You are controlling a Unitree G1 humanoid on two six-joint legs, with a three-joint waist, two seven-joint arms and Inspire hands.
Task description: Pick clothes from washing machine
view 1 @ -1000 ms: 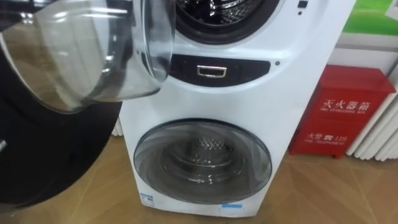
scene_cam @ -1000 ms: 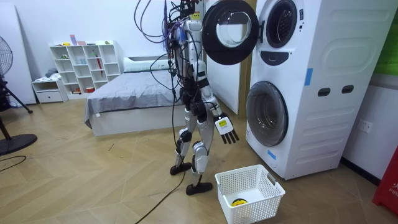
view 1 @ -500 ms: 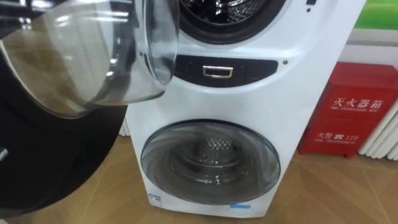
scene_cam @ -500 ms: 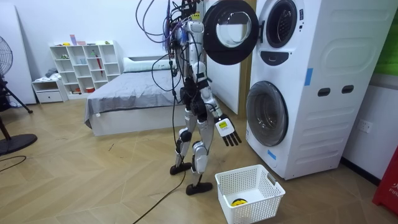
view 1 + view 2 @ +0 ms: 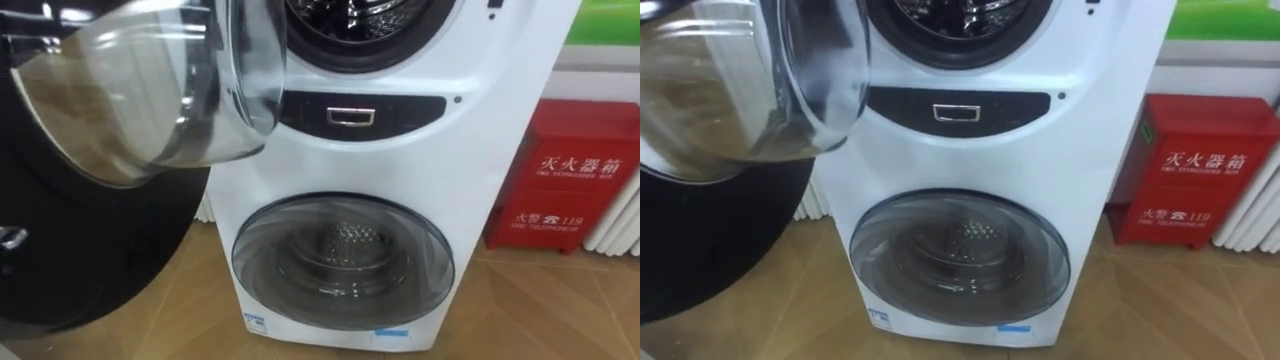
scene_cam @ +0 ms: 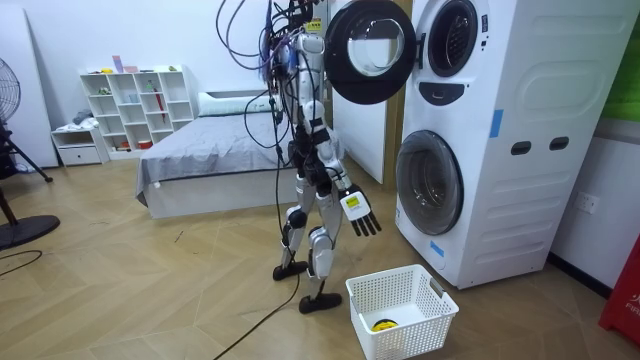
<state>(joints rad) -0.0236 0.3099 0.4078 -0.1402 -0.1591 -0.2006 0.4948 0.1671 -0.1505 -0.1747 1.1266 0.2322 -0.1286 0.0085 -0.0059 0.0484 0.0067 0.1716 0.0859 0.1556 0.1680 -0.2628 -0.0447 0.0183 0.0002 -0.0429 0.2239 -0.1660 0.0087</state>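
Observation:
The stacked white washing machine stands right in front of me. Its upper door is swung open to my left, the clear glass bowl bulging toward me inside a black rim. The upper drum opening sits at the top edge and shows dark metal; I cannot make out clothes in it. The lower door is closed. In the room view I stand upright facing the machine, my right hand hanging low at thigh height with straight fingers, holding nothing.
A white laundry basket sits on the wooden floor by my feet, something small and yellow inside. A red fire-equipment box and a white radiator stand right of the machine. A bed and shelf lie behind me.
My head camera has shifted a little, so the machine sits slightly further right in view. My right hand has drifted slightly back toward my body. Both machine doors are as before.

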